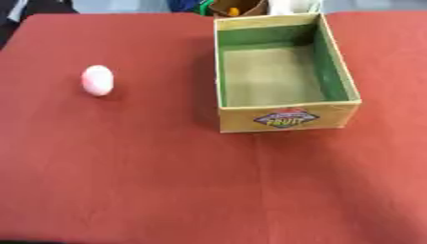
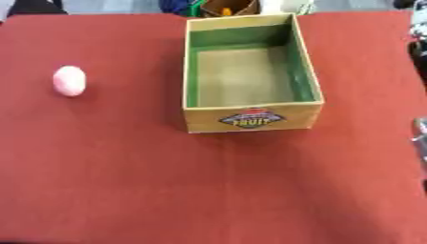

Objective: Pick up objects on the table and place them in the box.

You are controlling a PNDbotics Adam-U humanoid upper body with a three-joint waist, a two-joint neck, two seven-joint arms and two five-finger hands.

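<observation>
A pale pink egg-shaped object (image 1: 97, 80) lies on the red table (image 1: 167, 181) at the left, well apart from the box. The cardboard box (image 1: 283, 119) stands right of centre with a "FRUIT" label on its near wall. Its inside is green-walled and holds nothing that I can see. My left hand shows in neither view. At the right edge of the right eye view there is only a grey sliver (image 2: 421, 133), possibly part of my right hand, with nothing near it.
Beyond the table's far edge, behind the box, sit some brown, green and white items (image 1: 242, 7). Open red cloth stretches across the whole near half of the table and between the egg shape and the box.
</observation>
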